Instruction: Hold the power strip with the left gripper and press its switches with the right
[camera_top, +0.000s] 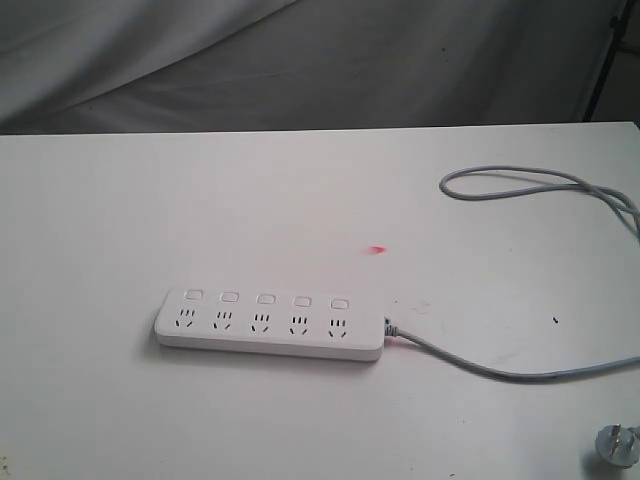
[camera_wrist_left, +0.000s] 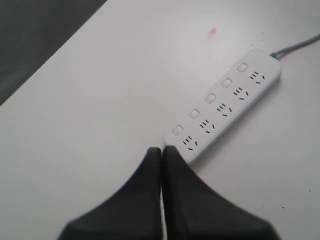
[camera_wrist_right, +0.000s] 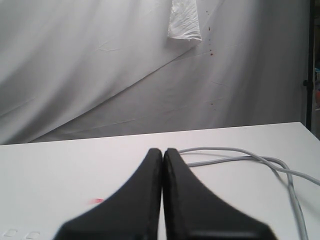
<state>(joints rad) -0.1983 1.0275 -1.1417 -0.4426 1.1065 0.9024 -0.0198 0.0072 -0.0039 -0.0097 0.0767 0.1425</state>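
Pwr strip (camera_wrist_left: 222, 103) ahead of closed L gripper (camera_wrist_left: 161, 152), clear of its tips

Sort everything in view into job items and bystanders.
Job: power strip, its five switches, left gripper, right gripper, both shut.
Bystanders: grey cord, plug, red spot on the table.

Bare surface (camera_top: 200, 200) surrounds the power strip (camera_top: 270, 325); only its grey cord (camera_top: 520, 377) loops across the frame's right, with the plug (camera_top: 617, 445) at lower right.
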